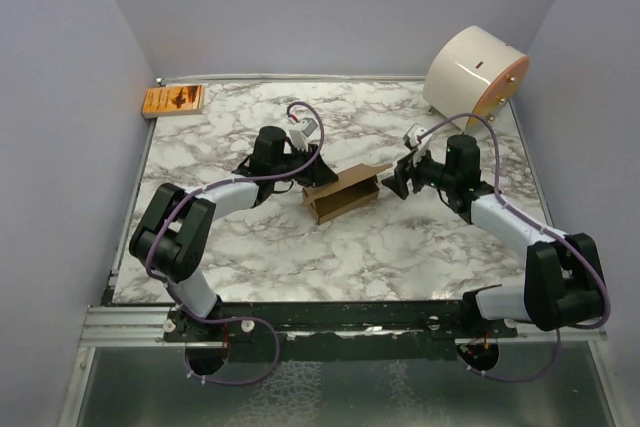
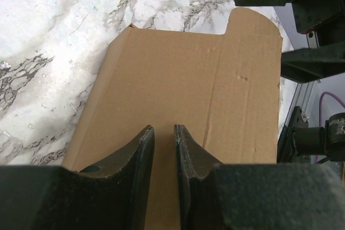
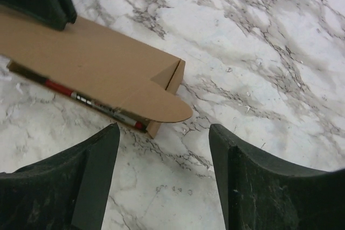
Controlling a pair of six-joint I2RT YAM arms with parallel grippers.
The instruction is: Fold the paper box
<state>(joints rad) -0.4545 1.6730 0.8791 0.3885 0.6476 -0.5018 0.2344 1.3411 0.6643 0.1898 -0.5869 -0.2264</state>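
Note:
The paper box [image 1: 343,193] is a brown oblong carton lying at the table's middle. In the left wrist view its lid panel [image 2: 178,84] ends in a rounded tab [image 2: 253,22]. My left gripper [image 2: 164,129] is at the carton's left end, over that panel. Its jaws stand a narrow gap apart with cardboard showing through. Whether they pinch a fold is hidden. My right gripper [image 3: 164,130] is open wide just off the carton's right end, above bare marble. The rounded tab [image 3: 161,109] lies a little ahead of its fingertips, untouched.
A pen-like stick with a red band [image 3: 91,99] shows under the lid's edge. An orange packet [image 1: 173,100] lies at the back left corner. A big white cylinder [image 1: 475,75] stands at the back right. Purple walls close in three sides of the marble table [image 1: 250,247].

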